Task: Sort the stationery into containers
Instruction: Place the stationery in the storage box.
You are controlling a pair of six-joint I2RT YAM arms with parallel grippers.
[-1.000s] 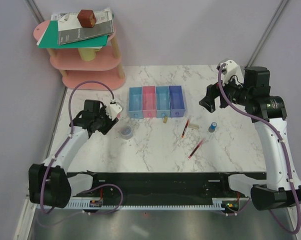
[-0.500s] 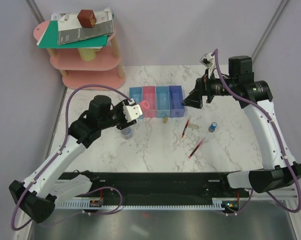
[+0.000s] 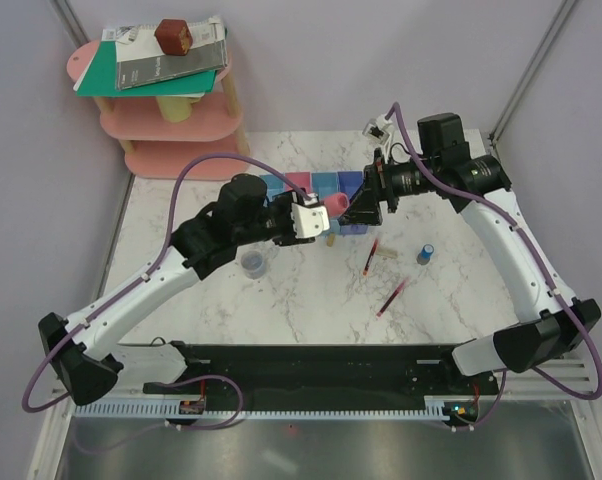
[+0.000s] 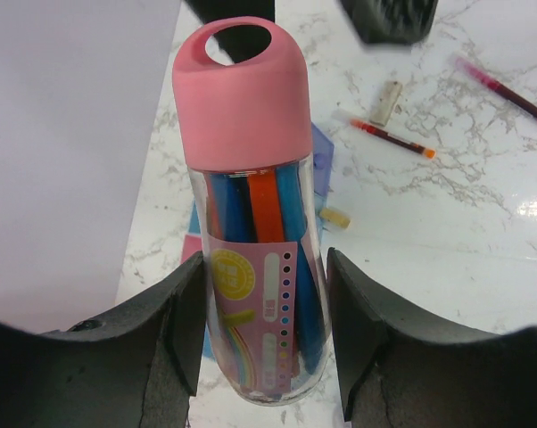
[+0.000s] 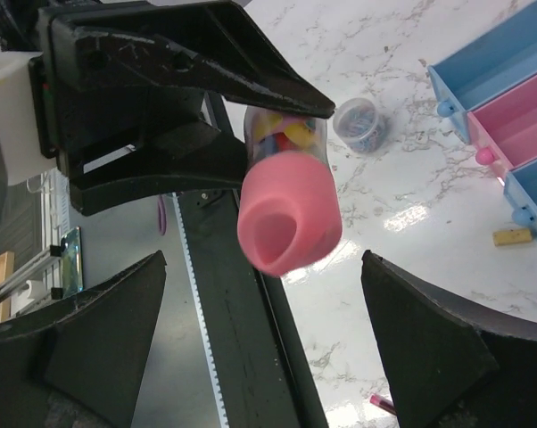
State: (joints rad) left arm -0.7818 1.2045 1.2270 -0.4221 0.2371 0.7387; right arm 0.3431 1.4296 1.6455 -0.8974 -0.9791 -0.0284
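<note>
White marble table (image 3: pixel 311 300), lilac walls (image 3: pixel 381 60); pink shelf (image 3: pixel 191 162) back-left; red pens (image 3: pixel 371 257) loose.

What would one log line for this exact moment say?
left claw: shut on pink-capped tube, held midair | right claw: open, facing the tube | red pens: on table

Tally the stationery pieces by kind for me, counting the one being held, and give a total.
red pens: 2
tan erasers: 2
pink-capped tube, held: 1
small blue cylinder: 1
round clear tub: 1
Total: 7
</note>
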